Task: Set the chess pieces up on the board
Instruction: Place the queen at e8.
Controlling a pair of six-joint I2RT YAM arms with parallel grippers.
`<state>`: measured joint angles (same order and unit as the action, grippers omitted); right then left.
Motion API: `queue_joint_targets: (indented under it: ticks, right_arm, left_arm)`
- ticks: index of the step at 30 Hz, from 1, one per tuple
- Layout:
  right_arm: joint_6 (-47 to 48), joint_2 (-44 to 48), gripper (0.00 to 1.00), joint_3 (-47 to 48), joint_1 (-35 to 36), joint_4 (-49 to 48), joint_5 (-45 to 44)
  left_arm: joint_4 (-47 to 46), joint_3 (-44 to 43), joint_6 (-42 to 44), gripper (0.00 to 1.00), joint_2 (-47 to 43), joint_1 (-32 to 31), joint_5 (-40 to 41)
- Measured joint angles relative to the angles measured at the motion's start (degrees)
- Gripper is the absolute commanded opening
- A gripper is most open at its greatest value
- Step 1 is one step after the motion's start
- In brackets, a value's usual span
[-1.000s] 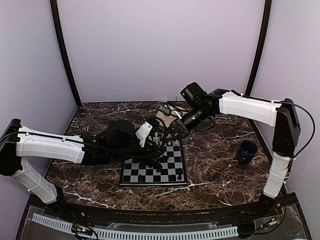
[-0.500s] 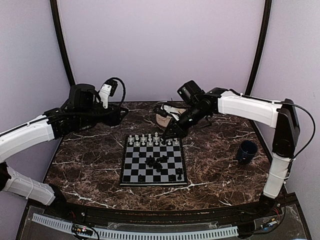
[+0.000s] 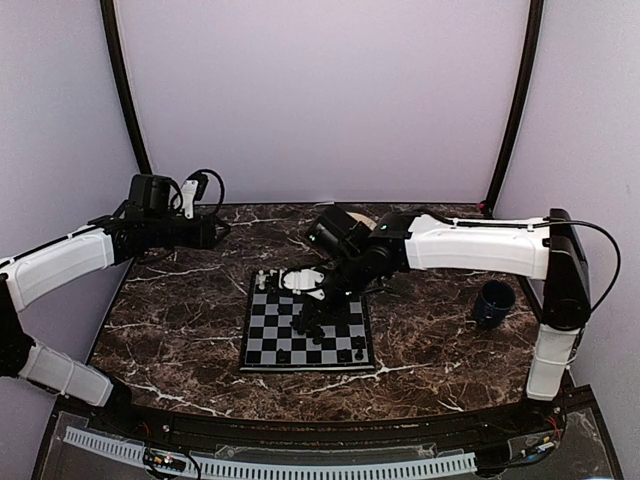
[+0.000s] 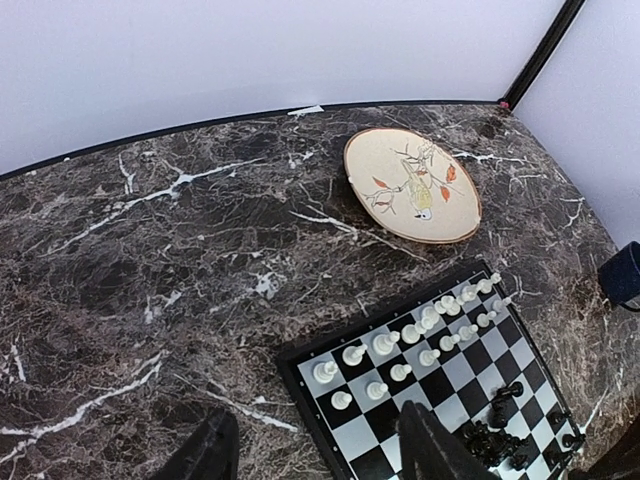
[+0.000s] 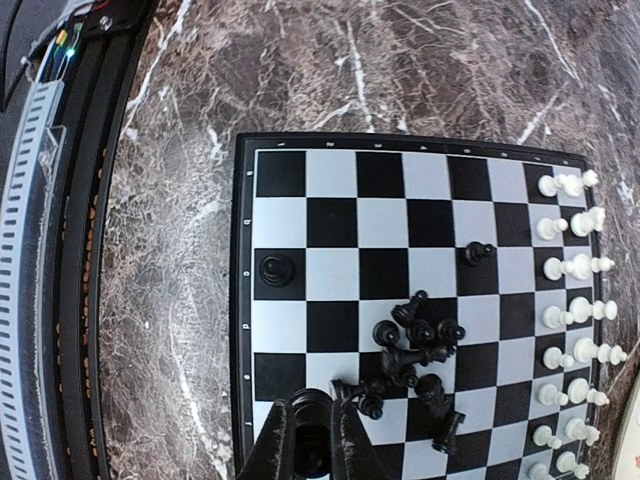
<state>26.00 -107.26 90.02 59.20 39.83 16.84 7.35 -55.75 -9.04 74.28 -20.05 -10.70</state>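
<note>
**Entry: placing a black piece, state of my tools**

- Right tool: closed on a black piece, held low over the board.
- Left tool: fingers apart, holding nothing. It hangs over the far-left counter, well apart from the black men.
- White pieces: two ranks along the far edge.
- Black heap: toppled at mid-board, just beside my right tool on the far side.
- Lone black piece: upright in the first rank from the near edge.
- Governing relation: black's two home ranks lie on the near side of the heap, opposite white. As I judge it, my held piece already sits over that near strip. The right arm is much the nearer.
</note>
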Motion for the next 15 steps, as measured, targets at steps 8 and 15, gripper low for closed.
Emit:
queue_joint_targets:
  ticks: [8,15]
  right_arm:
    - [1.8,-4.5,0.01,0.0,5.9,-0.2,-4.1]
    - [2.1,-6.8,0.01,0.0,7.9,-0.9,-6.6]
  left_arm:
    - [0.0,0.2,0.0,0.57,-1.4,0.0,-1.6]
    - [-0.3,0.4,0.0,0.56,-2.0,0.0,-2.2]
